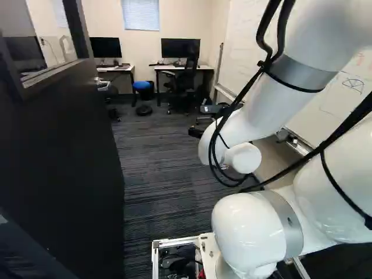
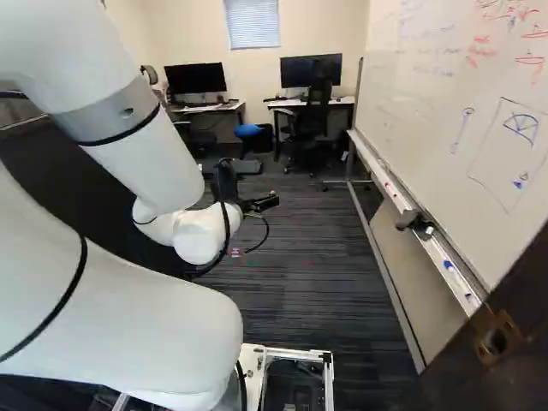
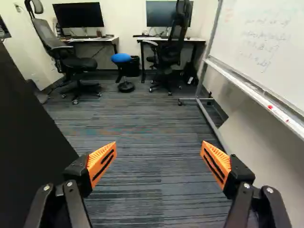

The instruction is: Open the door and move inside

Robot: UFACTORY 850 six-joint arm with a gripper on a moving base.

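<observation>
The black gripper (image 2: 260, 203) shows beyond the white arm in the right base view. In the wrist view the gripper (image 3: 158, 164) stands open, its orange pads wide apart with only carpet beyond them. The dark door (image 1: 64, 157) stands swung open along the left of the left base view, with a window in its upper part and its handle (image 1: 103, 84) near the far edge. The door's face (image 3: 28, 123) also shows beside the gripper in the wrist view. At the right base view's lower right is the door frame with a metal strike plate (image 2: 496, 339).
A whiteboard (image 2: 454, 111) on a wheeled stand lines the right side, its tray (image 2: 415, 218) jutting out. Striped carpet (image 1: 157, 163) runs between door and whiteboard. At the back stand desks with monitors (image 3: 78, 15), office chairs (image 3: 71, 61) and a blue stool (image 3: 122, 59).
</observation>
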